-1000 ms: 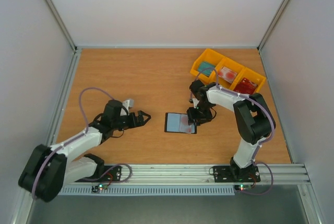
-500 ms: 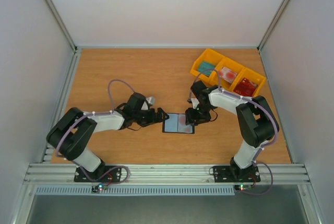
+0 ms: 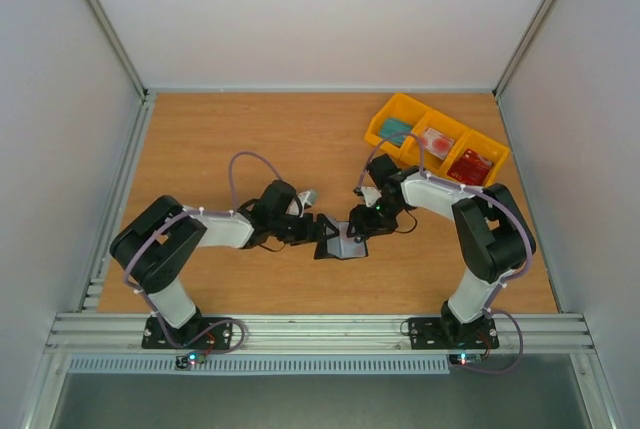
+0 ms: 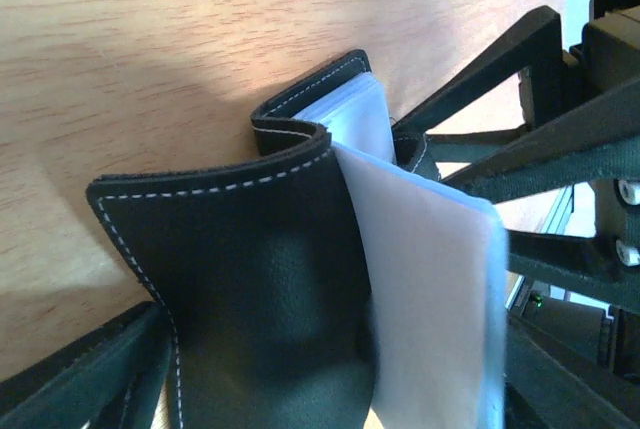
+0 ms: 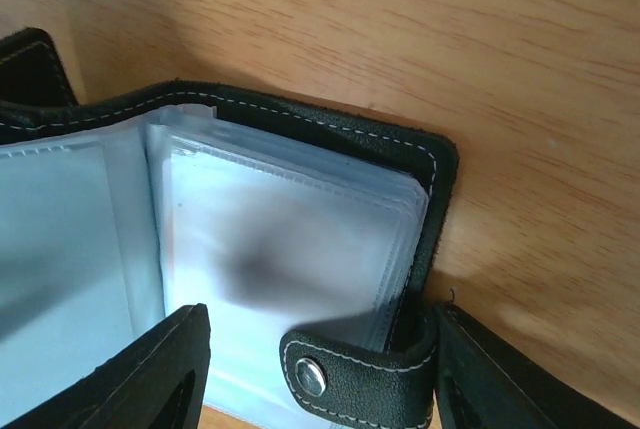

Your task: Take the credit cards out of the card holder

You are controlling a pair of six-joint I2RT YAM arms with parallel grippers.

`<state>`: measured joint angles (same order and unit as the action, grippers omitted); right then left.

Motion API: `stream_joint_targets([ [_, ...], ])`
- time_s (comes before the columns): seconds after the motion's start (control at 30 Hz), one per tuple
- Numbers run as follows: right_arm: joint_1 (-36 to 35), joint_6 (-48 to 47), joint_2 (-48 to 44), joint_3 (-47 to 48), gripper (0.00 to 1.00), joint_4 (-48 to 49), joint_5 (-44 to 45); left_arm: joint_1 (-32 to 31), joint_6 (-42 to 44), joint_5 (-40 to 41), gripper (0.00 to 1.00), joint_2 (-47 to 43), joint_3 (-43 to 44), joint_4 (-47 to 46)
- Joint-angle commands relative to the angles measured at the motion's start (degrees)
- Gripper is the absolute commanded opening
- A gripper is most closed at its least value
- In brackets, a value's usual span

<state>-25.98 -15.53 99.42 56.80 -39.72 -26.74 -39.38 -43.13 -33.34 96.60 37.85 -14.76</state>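
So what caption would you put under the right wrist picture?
Card holder open on the wooden table, clear sleeves showing, snap tab between the right gripper's fingers.

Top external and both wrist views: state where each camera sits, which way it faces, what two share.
Top external: above, behind the bases, looking down on the table; both arms, left gripper and right gripper at the card holder.
Left wrist: on the left arm, facing the holder's raised cover; own fingers at bottom.
Right wrist: looking down on its open sleeves; own fingers at bottom.
Shared: the card holder.
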Motion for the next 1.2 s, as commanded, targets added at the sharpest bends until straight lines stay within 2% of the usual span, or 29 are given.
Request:
stream_joint_targets([
  [0.0,-0.3,0.3,-0.3,-2.2,0.61,3.4,-2.6,-1.1,0.6,-0.2,0.79,1.7,1.7,-3.8],
  [0.07,-0.2,0.5,-0.6,-2.7,0.60,4.1,-2.6,-1.3,0.8,-0.1,0.66,2.1,2.0,-3.7],
  [0.23,1.0,0.4,-1.2,-3.3,0.59,4.3,-3.8,-1.6,1.2,1.5,0.11,2.0,2.2,-3.0],
  [0.27,1.5,0.5,-1.6,-3.3,0.59,4.2,-4.0,-1.6,1.3,2.0,0.02,1.6,2.1,-2.8],
  [0.37,4.9,1.3,-5.2,-4.4,0.58,5.2,-6.6,-1.6,2.2,3.0,0.00,-1.5,1.2,-2.9],
  [0.47,9.9,2.7,-12.5,-6.1,0.59,7.0,-10.2,-1.6,7.0,1.0,0.00,-7.5,-1.0,-5.1],
  [0.57,13.2,2.6,-21.9,-6.6,0.59,8.7,-13.2,-1.6,17.7,-2.3,0.00,-15.4,-1.8,-4.1],
  [0.7,13.7,0.8,-32.9,-6.0,0.60,12.2,-18.1,-0.2,31.7,-8.7,0.00,-25.5,-0.9,-1.3],
  [0.83,14.5,0.8,-43.0,-6.0,0.64,20.1,-26.1,3.7,38.8,-19.0,0.00,-33.7,2.3,0.5],
  [0.9,14.6,0.1,-46.5,-5.4,0.66,23.8,-30.6,5.0,46.7,-23.7,0.00,-37.8,4.2,3.6],
  [0.97,14.6,-1.3,-49.0,-4.1,0.67,24.6,-33.9,5.5,54.3,-22.9,0.00,-42.4,5.2,5.2],
  [1.03,14.6,-2.8,-50.8,-2.9,0.66,25.2,-37.5,5.9,54.8,-19.3,0.00,-44.9,5.2,2.4],
  [1.07,14.5,-2.7,-51.6,-2.7,0.66,26.1,-38.1,6.0,52.4,-17.9,0.00,-45.8,4.8,0.2],
  [1.17,12.0,-2.5,-53.0,-2.9,0.65,28.7,-35.3,6.1,45.4,-15.1,0.00,-47.3,2.8,-7.1],
])
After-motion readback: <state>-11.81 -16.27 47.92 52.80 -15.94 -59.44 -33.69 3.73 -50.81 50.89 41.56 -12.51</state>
